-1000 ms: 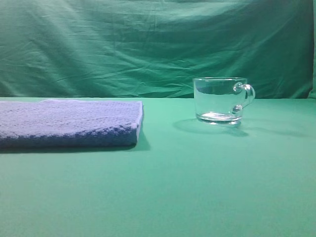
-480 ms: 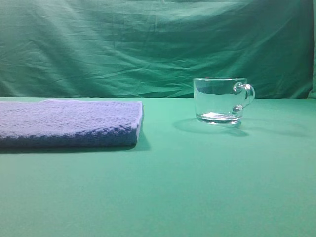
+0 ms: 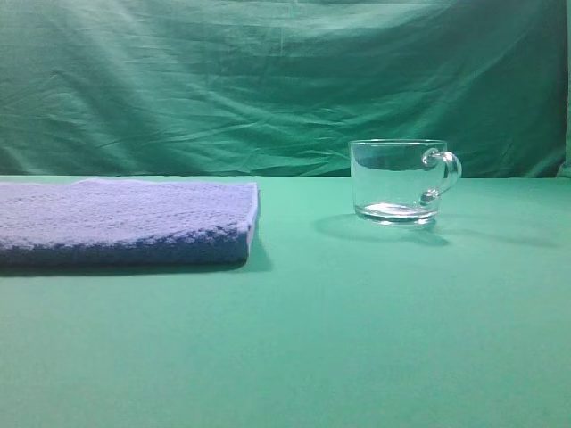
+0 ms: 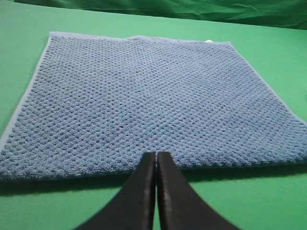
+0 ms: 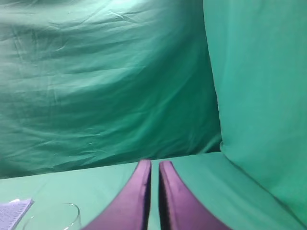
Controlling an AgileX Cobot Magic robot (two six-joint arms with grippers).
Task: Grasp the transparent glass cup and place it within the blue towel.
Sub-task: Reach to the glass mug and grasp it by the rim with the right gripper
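The transparent glass cup (image 3: 397,181) stands upright on the green table, right of centre, with its handle (image 3: 443,178) to the right. The blue towel (image 3: 125,218) lies flat at the left, apart from the cup. Neither gripper shows in the high view. My left gripper (image 4: 156,154) is shut and empty, its tips just before the near edge of the towel (image 4: 144,96). My right gripper (image 5: 155,164) is shut with a thin slit and holds nothing. The cup's rim (image 5: 57,218) shows at that view's lower left, apart from the fingers.
A green cloth backdrop (image 3: 268,80) hangs behind the table (image 3: 357,339). In the right wrist view a green cloth wall (image 5: 259,96) rises on the right, and a towel corner (image 5: 14,211) shows at the lower left.
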